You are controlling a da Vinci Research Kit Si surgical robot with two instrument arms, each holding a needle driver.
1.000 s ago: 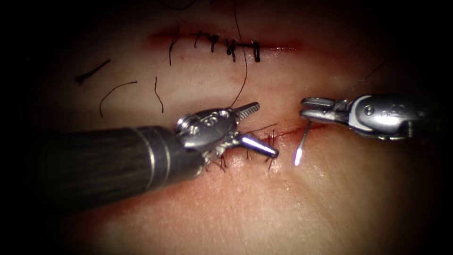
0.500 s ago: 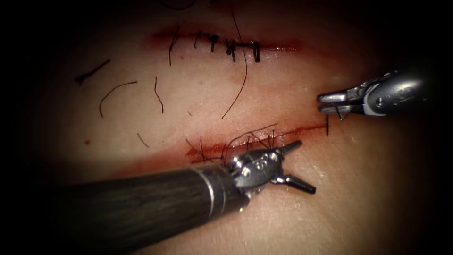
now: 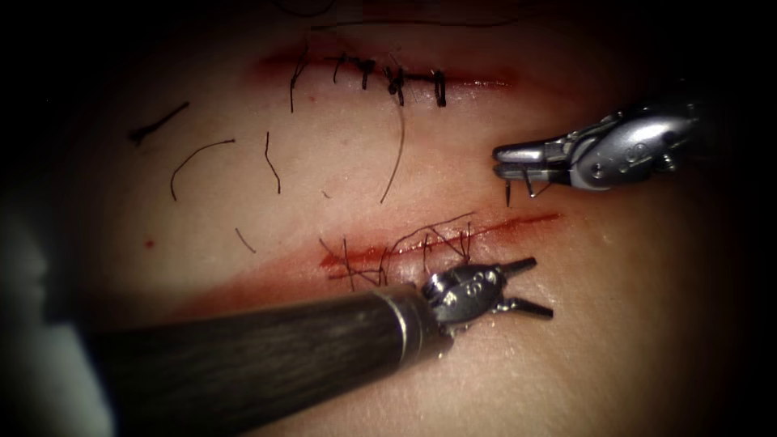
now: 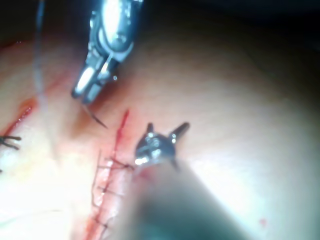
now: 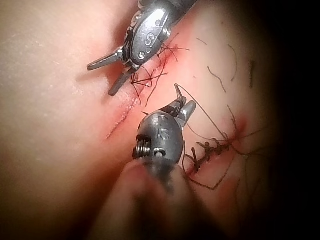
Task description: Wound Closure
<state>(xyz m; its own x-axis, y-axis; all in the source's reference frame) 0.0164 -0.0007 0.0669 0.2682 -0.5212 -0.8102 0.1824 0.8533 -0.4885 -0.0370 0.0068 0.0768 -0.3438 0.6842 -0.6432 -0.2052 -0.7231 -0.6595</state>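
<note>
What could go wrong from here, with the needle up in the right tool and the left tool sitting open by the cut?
1. The right tool grips the needle with its tip hanging free above the tissue; it may pivot in the grip or scratch the surface.
2. The left tool, open and empty, lies beside the stitches at the cut; closing could snag thread.

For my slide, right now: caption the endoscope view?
Right tool holds the needle clear of the tissue; left tool open, empty.
</note>
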